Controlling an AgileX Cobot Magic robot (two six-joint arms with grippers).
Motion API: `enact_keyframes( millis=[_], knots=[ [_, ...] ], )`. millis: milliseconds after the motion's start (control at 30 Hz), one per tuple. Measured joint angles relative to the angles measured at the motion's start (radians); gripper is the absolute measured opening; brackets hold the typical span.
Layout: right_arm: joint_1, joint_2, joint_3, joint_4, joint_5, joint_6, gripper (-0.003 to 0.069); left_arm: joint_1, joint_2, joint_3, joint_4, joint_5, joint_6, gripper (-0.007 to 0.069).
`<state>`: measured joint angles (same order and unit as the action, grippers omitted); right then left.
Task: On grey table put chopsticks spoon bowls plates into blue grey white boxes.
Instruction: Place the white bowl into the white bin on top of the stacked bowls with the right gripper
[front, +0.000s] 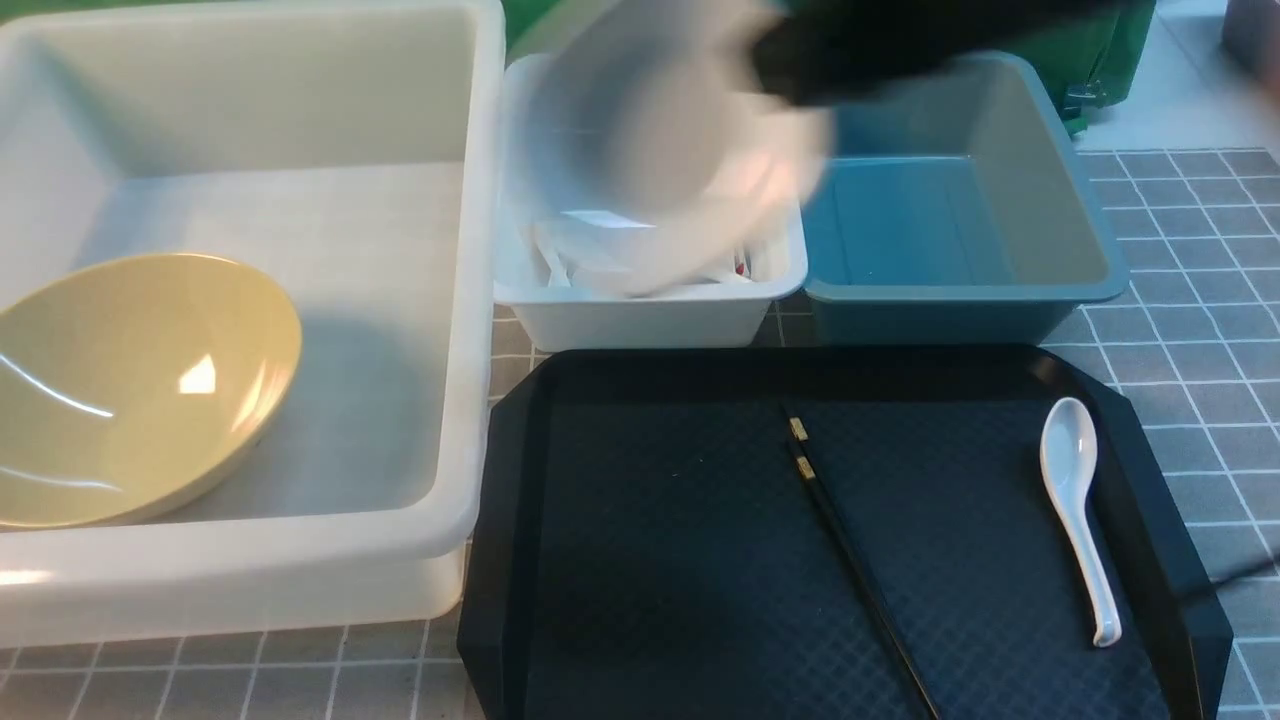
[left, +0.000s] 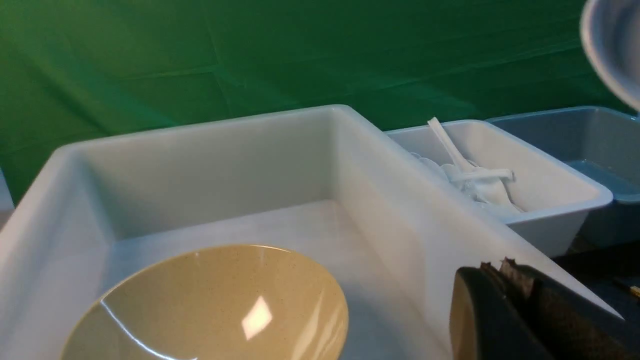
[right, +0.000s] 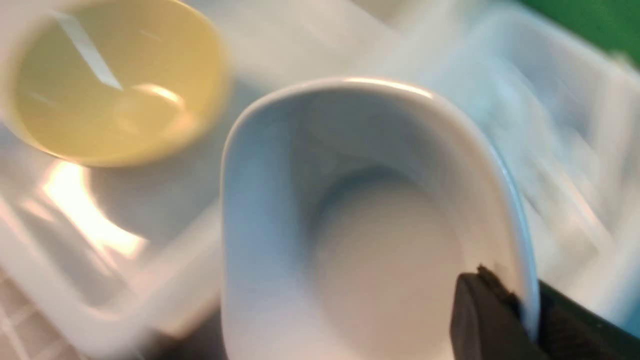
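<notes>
Chopsticks (front: 857, 560) lie on black tray (front: 620, 560) while right gripper (right: 527, 302) clamps white bowl (right: 380, 240), left gripper (left: 520, 290) pressed together

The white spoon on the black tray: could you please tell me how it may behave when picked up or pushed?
The white spoon looks glossy and glazed, so it is probably slippery between the jaws. It seems rigid, and likely brittle if dropped. Resting on its rounded underside on the black tray, it may rock or pivot when pushed.
</notes>
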<state>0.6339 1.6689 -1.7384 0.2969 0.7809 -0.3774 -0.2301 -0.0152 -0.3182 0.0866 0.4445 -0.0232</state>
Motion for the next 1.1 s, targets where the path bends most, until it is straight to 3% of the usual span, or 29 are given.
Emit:
enact_keyframes(
  millis=[33,133,433,933,1100],
  knots=[
    [0.000,0.000,-0.012,0.001,0.000,0.000,0.0067,0.000,0.000,0.001,0.000,-0.001,0.000,-0.0005],
    [0.122,0.245,-0.247,-0.030,0.017,-0.041,0.0067,0.000,0.000,0.005,0.003,-0.006,0.000,-0.0005],
    [0.243,0.674,-0.715,-0.320,0.245,0.046,0.0067,0.000,0.000,0.005,0.005,-0.006,-0.008,-0.0005],
    [0.282,0.751,-0.723,-0.366,0.259,0.140,0.0087,0.000,0.000,0.005,0.026,-0.006,-0.008,-0.0006],
    [0.281,0.752,-0.709,-0.369,0.252,0.188,0.0243,0.000,0.000,0.005,0.026,-0.006,-0.011,-0.0006]
  ],
)
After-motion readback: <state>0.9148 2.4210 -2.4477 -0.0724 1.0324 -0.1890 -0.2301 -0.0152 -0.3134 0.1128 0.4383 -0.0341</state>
